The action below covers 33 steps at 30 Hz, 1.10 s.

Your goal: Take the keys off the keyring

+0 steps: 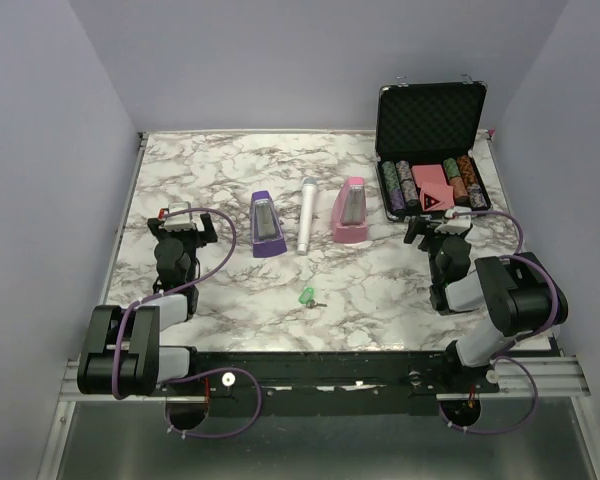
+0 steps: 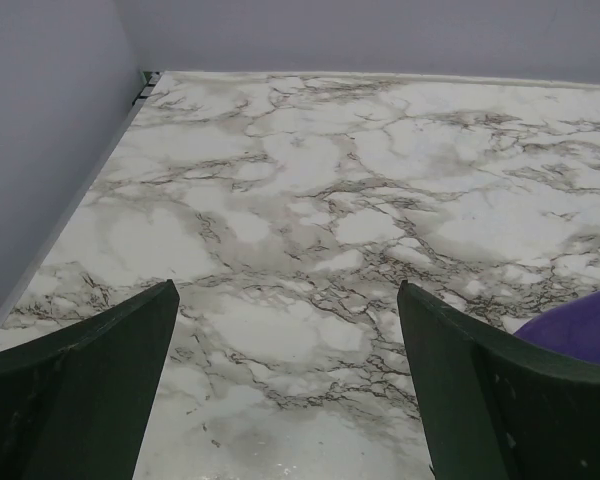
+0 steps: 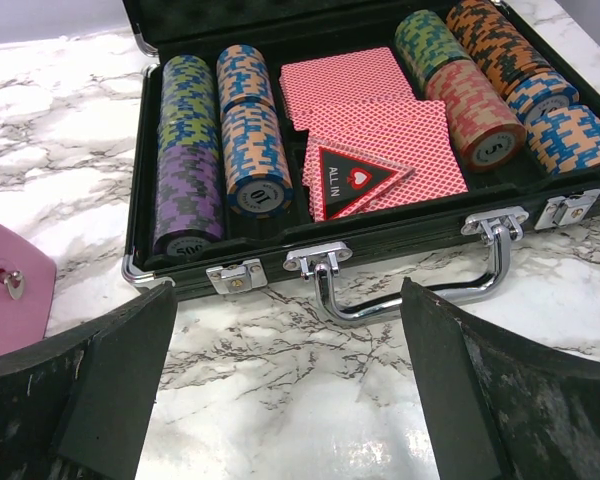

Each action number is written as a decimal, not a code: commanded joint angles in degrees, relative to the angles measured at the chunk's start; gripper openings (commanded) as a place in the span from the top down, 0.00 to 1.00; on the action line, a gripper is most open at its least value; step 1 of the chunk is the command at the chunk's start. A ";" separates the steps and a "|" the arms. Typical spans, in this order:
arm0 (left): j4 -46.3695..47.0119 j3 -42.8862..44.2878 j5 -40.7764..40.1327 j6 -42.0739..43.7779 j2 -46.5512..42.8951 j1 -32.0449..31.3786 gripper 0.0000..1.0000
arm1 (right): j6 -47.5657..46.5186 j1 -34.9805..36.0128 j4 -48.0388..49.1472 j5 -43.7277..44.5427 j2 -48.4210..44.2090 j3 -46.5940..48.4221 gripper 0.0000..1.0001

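Robotics lab cell: plain lilac walls (image 1: 40, 150) boxing a marble-patterned tabletop (image 1: 230, 290), silver aluminium rail frame (image 1: 565, 377) along the near edge.

"ALL IN" on triangular plaque (image 3: 355, 178), inside chip case (image 3: 410, 236)

A marble table (image 1: 230, 290) holds a purple block (image 1: 265, 225), microphone (image 1: 307, 215) and pink block (image 1: 350, 211). A chip case (image 1: 430, 120) sits far right, a green key (image 1: 306, 295) nearer.

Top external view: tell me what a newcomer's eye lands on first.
The open black poker case at the far right, packed with colourful chip stacks and red cards, grabs attention first. Mid-table, a silver microphone lies between a purple wedge and a pink wedge. The tiny green key lies toward the near edge.
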 commanded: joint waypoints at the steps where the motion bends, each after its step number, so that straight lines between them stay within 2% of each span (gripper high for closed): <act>1: 1.30 0.24 0.79 0.24 0.11 -0.15 0.01 | -0.40 -0.41 1.99 -0.83 0.74 -0.09 0.00; 8: 0.52 -0.20 -1.23 -0.37 -1.90 -0.33 0.01 | -0.57 -0.50 2.08 0.40 -1.17 -0.62 0.00; 11: -9.29 2.24 -2.64 -1.34 -7.86 -0.33 0.01 | -2.51 0.90 -17.54 -0.12 -10.48 6.02 0.00; 12: -15.69 4.17 -2.55 -1.87 -10.23 -0.33 0.01 | -0.59 0.90 -25.79 -0.12 -12.42 9.71 0.00; 13: -21.49 6.54 -1.85 -2.74 -12.17 -0.33 0.01 | 2.21 0.90 -29.70 -0.47 -13.57 13.14 0.00; 14: -27.21 8.39 -0.11 -3.27 -13.58 -0.33 0.01 | 6.15 0.90 -35.31 -3.35 -14.97 16.57 0.00; 17: -44.87 14.37 2.20 -7.91 -17.89 -0.33 0.01 | 19.08 0.90 -46.23 -21.16 -14.65 25.63 0.00; 18: -50.24 16.30 1.24 -10.98 -19.04 -0.33 0.01 | 21.81 0.90 -51.31 -28.79 -12.90 28.79 0.00; 20: -63.24 21.56 -2.44 -18.01 -20.54 -0.33 0.01 | 27.07 0.90 -52.85 -41.89 -7.72 32.67 0.00; 22: -74.50 25.53 -6.31 -22.33 -20.98 -0.24 0.01 | 30.70 1.08 -60.55 -45.46 -3.58 37.58 0.00; 26: -90.08 29.85 -8.62 -31.56 -22.91 0.99 0.01 | 33.87 4.06 -65.58 -40.66 -8.82 36.73 0.00; 29: -90.46 29.24 -1.78 -32.10 -25.02 4.24 0.01 | 33.62 6.87 -74.44 -33.74 -14.62 38.39 0.00; 33: -91.86 27.49 2.28 -35.95 -29.14 5.82 0.01 | 35.01 9.34 -85.18 -22.55 -24.02 38.93 0.00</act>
